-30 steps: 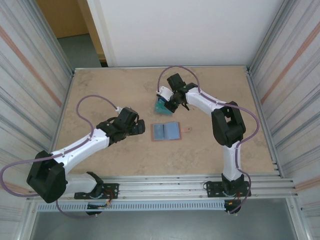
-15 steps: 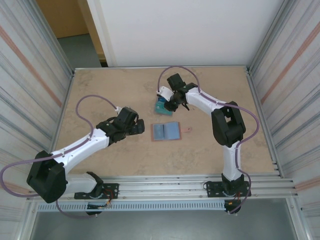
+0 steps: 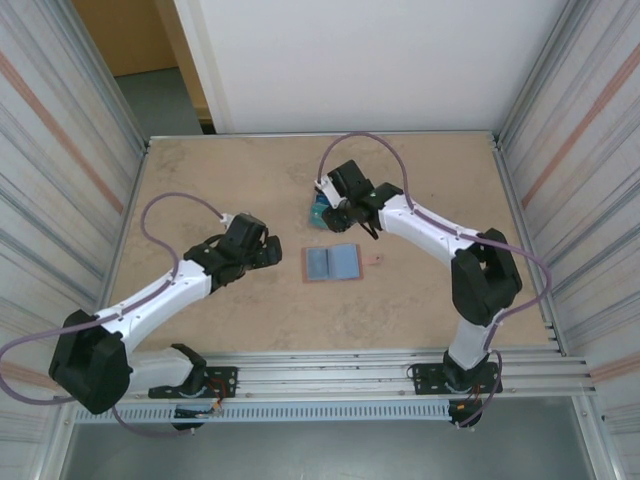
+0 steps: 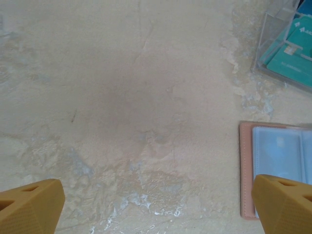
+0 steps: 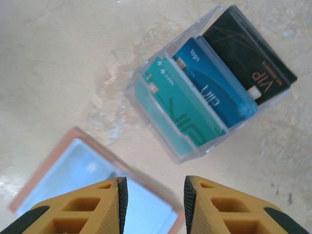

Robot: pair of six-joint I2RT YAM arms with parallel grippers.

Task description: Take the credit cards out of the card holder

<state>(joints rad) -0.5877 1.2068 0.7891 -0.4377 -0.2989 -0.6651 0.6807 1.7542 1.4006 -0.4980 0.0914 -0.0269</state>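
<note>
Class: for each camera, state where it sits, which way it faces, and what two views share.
Top: high behind the robot, facing down on table; left arm and right arm show.
Left wrist: faces down at bare table and wallet; own fingertips.
Right wrist: faces down at box of cards; own fingertips.
Shared: wallet, box.

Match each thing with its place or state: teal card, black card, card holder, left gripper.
1 teal card
2 black card
3 card holder
4 left gripper

A open flat on the table
B jaws wide apart
C clear box, end nearest the card holder
D clear box, end farthest from it

Pairs: 1-C, 2-D, 3-A, 4-B
</note>
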